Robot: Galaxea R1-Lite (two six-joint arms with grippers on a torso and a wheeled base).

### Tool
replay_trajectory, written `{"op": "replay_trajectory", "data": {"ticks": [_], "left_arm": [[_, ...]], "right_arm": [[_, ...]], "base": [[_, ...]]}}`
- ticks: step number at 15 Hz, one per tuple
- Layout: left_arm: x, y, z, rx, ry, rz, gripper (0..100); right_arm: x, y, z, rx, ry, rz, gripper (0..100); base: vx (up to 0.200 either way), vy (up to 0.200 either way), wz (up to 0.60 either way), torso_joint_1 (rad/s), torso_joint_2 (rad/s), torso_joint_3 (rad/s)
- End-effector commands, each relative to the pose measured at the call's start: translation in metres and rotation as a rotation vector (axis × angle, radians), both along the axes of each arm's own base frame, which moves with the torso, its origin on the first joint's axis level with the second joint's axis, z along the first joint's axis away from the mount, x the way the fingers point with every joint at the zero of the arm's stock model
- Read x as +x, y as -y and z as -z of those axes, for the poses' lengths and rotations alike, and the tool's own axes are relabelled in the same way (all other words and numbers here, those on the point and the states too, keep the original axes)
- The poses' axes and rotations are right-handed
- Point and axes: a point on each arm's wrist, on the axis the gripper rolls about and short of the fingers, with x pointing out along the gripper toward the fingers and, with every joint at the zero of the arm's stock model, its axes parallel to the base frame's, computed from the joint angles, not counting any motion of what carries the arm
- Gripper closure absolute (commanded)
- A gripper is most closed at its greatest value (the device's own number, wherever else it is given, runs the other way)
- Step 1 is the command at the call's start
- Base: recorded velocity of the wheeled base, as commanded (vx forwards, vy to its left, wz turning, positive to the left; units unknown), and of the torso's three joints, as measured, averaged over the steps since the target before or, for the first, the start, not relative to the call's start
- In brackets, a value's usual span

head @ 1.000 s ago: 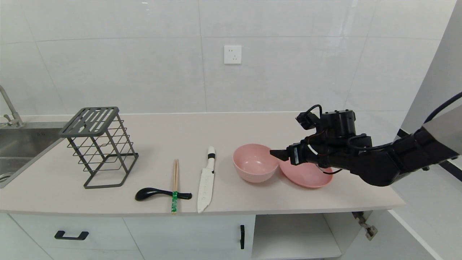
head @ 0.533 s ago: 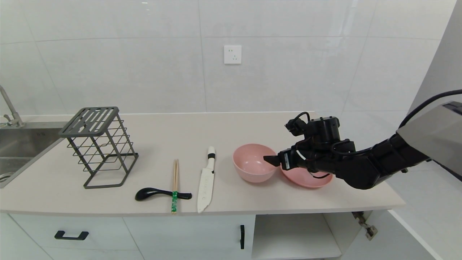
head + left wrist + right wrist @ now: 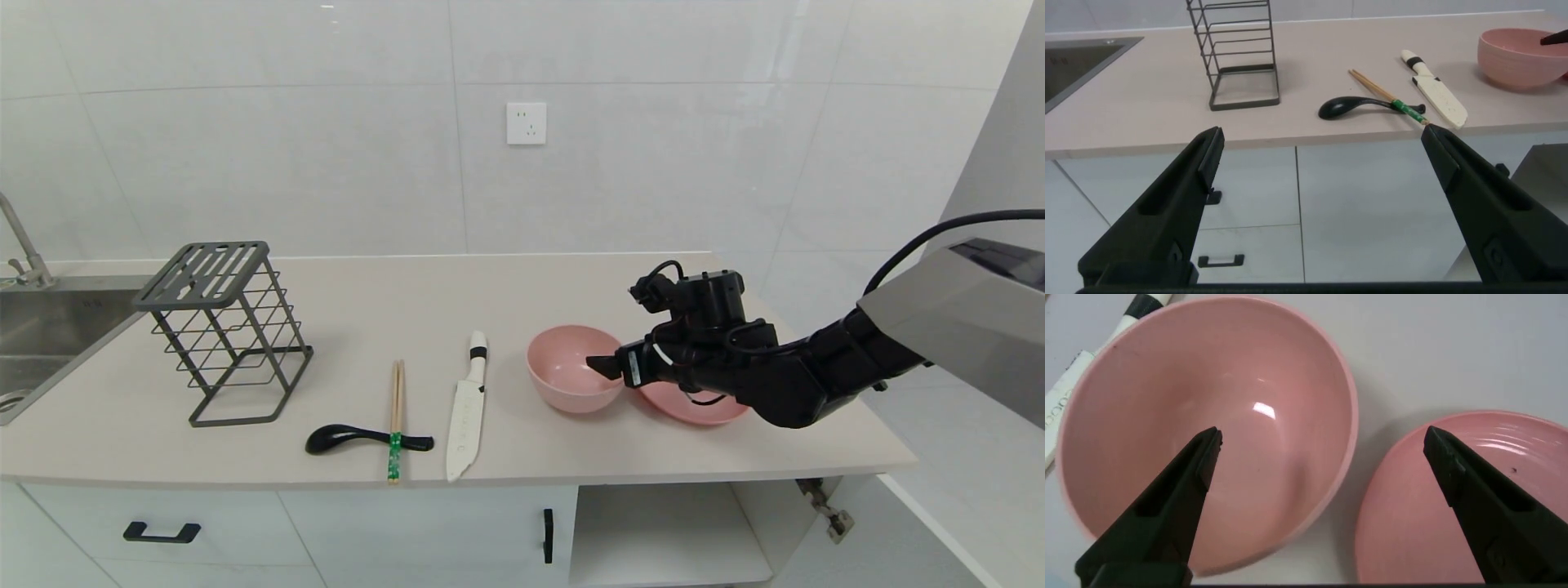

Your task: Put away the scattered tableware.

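The beige worktop (image 3: 424,302) carries, left to right, a dark wire rack (image 3: 224,331), a black spoon (image 3: 343,438) crossed by chopsticks (image 3: 397,408), a white knife (image 3: 467,408), and a pink bowl (image 3: 563,380) just beside a pink plate (image 3: 702,415).

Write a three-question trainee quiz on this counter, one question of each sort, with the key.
1. True or false: the chopsticks cross the handle of the spoon.
2. The open right tool is poised over the rim of: A the rack, B the bowl, C the spoon.
3. Fill in: the knife lies between the chopsticks and the ____.

Key: 1 true; 2 B; 3 bowl.
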Motion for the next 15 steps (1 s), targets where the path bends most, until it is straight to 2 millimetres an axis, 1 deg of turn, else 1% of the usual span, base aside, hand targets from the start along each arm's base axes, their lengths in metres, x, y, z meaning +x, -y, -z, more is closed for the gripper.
{"op": "replay_trajectory", "data": {"ticks": [1,4,5,6,7,8,9,10,11,12,13,15], "left_arm": [[0.000,0.000,0.000,0.000,-0.001,0.000,0],[0.000,0.000,0.000,-0.002,-0.001,0.000,0],[0.000,0.000,0.000,-0.002,-0.001,0.000,0],[0.000,0.000,0.000,-0.002,-0.001,0.000,0],[0.000,0.000,0.000,-0.002,-0.001,0.000,0],[0.000,0.000,0.000,-0.002,-0.003,0.000,0],[0.000,0.000,0.000,0.000,-0.003,0.000,0],[0.000,0.000,0.000,0.000,-0.001,0.000,0],[0.000,0.000,0.000,-0.002,-0.001,0.000,0],[0.000,0.000,0.000,-0.002,-0.001,0.000,0],[0.000,0.000,0.000,-0.008,-0.001,0.003,0],[0.000,0.000,0.000,-0.011,-0.001,0.006,0]], "right_arm": [[0.001,-0.001,0.003,-0.003,-0.005,0.000,0],[0.002,-0.001,0.000,0.003,0.009,0.000,0],[0.002,0.000,-0.008,0.018,0.037,0.002,0],[-0.001,0.003,-0.029,0.043,0.092,0.005,0],[-0.004,0.008,-0.045,0.060,0.124,0.012,0],[-0.006,0.012,-0.053,0.068,0.140,0.021,0],[-0.008,0.032,-0.069,0.078,0.168,0.062,0],[-0.010,0.052,-0.068,0.069,0.156,0.106,0],[-0.016,0.083,-0.053,0.043,0.093,0.168,0],[-0.024,0.107,-0.036,0.023,0.026,0.211,0],[-0.033,0.128,-0.022,0.016,-0.025,0.237,0],[-0.045,0.160,-0.003,0.032,-0.038,0.264,0]], "base": [[0.000,0.000,0.00,0.000,0.00,0.000],[0.000,0.000,0.00,0.000,0.00,0.000],[0.000,0.000,0.00,0.000,0.00,0.000],[0.000,0.000,0.00,0.000,0.00,0.000],[0.000,0.000,0.00,0.000,0.00,0.000],[0.000,0.000,0.00,0.000,0.00,0.000],[0.000,0.000,0.00,0.000,0.00,0.000],[0.000,0.000,0.00,0.000,0.00,0.000],[0.000,0.000,0.00,0.000,0.00,0.000],[0.000,0.000,0.00,0.000,0.00,0.000],[0.000,0.000,0.00,0.000,0.00,0.000],[0.000,0.000,0.00,0.000,0.00,0.000]]}}
